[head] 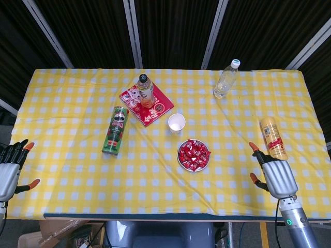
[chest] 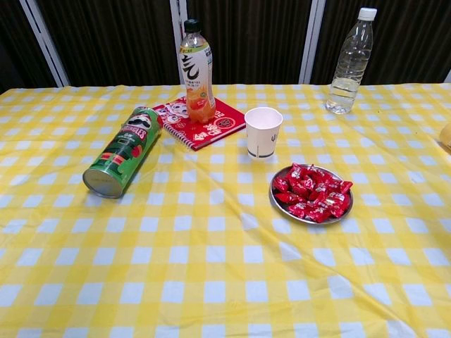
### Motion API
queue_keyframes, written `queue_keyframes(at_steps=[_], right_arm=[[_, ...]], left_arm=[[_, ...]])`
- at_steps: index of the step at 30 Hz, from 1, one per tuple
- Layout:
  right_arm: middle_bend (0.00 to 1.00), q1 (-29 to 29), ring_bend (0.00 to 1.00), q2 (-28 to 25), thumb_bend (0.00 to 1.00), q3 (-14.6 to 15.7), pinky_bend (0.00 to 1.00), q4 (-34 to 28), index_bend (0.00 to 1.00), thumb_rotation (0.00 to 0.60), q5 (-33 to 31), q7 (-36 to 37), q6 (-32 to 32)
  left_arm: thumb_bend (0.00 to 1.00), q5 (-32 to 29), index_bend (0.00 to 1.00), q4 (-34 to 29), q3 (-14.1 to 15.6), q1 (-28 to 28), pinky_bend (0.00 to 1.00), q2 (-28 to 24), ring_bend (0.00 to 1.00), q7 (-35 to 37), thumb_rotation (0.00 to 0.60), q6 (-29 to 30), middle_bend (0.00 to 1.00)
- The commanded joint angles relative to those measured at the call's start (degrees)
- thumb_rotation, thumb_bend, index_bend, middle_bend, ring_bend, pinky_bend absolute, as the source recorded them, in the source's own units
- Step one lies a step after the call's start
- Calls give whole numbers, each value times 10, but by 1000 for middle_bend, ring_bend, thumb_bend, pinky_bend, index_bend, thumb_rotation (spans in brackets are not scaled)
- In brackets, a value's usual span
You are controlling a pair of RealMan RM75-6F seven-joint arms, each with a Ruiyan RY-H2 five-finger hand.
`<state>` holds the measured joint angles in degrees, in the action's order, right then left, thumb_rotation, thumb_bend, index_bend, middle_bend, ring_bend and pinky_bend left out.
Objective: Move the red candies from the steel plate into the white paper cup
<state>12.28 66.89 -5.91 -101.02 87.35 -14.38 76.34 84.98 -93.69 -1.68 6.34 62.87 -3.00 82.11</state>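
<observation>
The red candies [head: 194, 154] were seen heaped on the steel plate [head: 181, 161] just below centre frame in the head view, and at right of centre in the chest view. The white paper cup [head: 176, 123] stood upright just above and left of the plate, near it but apart, and looked empty as far as its mouth could be read. No candy was noted outside the plate, so the task was judged as not begun: every piece remained to be moved.

The right hand [head: 274, 174] was recorded at the lower right of the head view, over the table edge and well apart from the plate; nothing was held. Its thumb and a finger could be seen standing well apart. The left hand [head: 9, 168] was seen at the lower left edge, partly over the cloth, fingers apart and holding nothing. Neither hand appeared in the chest view.

Also noted: a green Pringles can [head: 115, 130] lying on its side at left of centre, and a yellow bottle [head: 272, 137] lying just above the right hand.
</observation>
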Motion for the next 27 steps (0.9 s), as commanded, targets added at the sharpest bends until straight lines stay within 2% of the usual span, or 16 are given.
queue_keyframes(at_steps=[1, 6, 13, 17, 20, 27], right_arm=[[549, 57, 691, 27, 355, -32, 792, -29, 59, 600, -49, -65, -73], [597, 124, 733, 79, 354, -68, 821, -40, 72, 600, -170, -178, -148], [651, 190, 781, 151, 354, -91, 841, -22, 133, 600, -311, -283, -166], [749, 215, 859, 182, 355, -96, 890, -1, 221, 600, -353, -305, -160], [796, 229, 895, 203, 355, -96, 918, 19, 239, 600, -375, -311, -157], [815, 251, 910, 229, 355, -94, 929, 46, 259, 600, -403, -304, -164]], left_arm=[[18, 0, 0, 0, 0, 1, 0, -1, 0, 1, 600, -1, 0], [18, -6, 0, -2, -1, 2, 0, -3, 0, 5, 600, -6, 0], [18, -11, 0, -4, -2, 4, 0, -9, 0, 16, 600, -15, 0], [18, -15, 0, -7, -2, 6, 0, -11, 0, 19, 600, -20, 0], [18, -15, 0, -8, -1, 8, 0, -12, 0, 20, 600, -23, 0], [18, -18, 0, -8, -1, 10, 0, -13, 0, 20, 600, -29, 0]])
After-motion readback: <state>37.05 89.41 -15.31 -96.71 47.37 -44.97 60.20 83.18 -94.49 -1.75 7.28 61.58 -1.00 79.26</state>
